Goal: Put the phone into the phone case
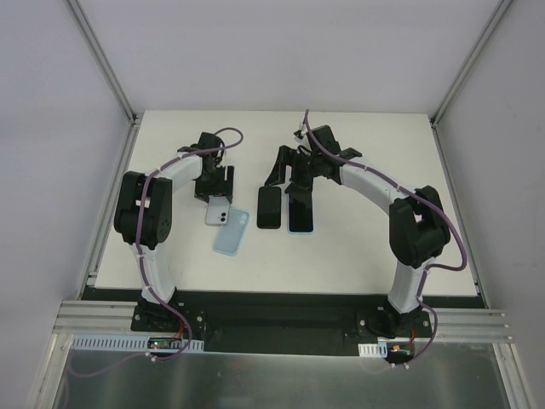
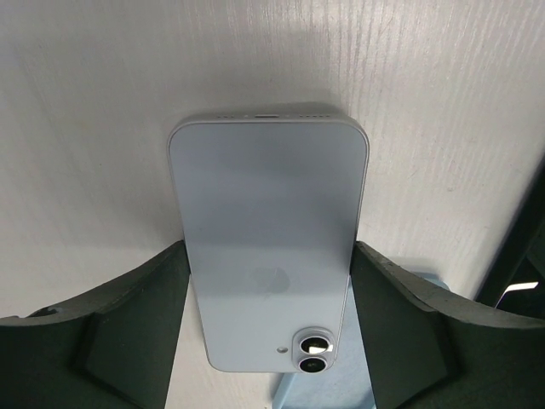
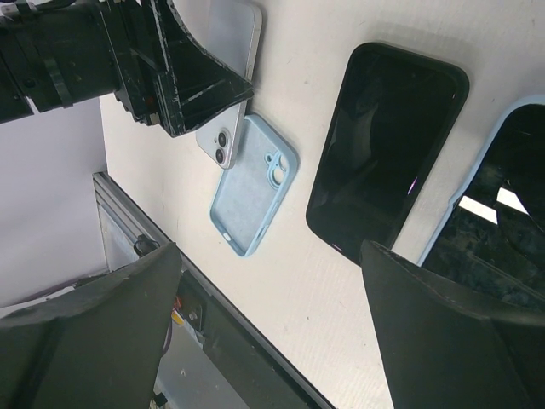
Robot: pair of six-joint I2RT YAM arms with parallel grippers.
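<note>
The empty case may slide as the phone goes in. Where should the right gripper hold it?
Across the empty case's long side walls at its near end, from above: it lies flat, open side up; the phone in the left gripper crowds its camera-cutout end.

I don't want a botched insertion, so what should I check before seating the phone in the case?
1. Left gripper shut on phone sides: ok.
2. Case lying hollow side up: ok.
3. Phone's back turned toward that hollow: not ok, its cameras face up.
4. Right gripper open, apart from case: ok.
5. Phone lifted off the table: cannot tell.
</note>
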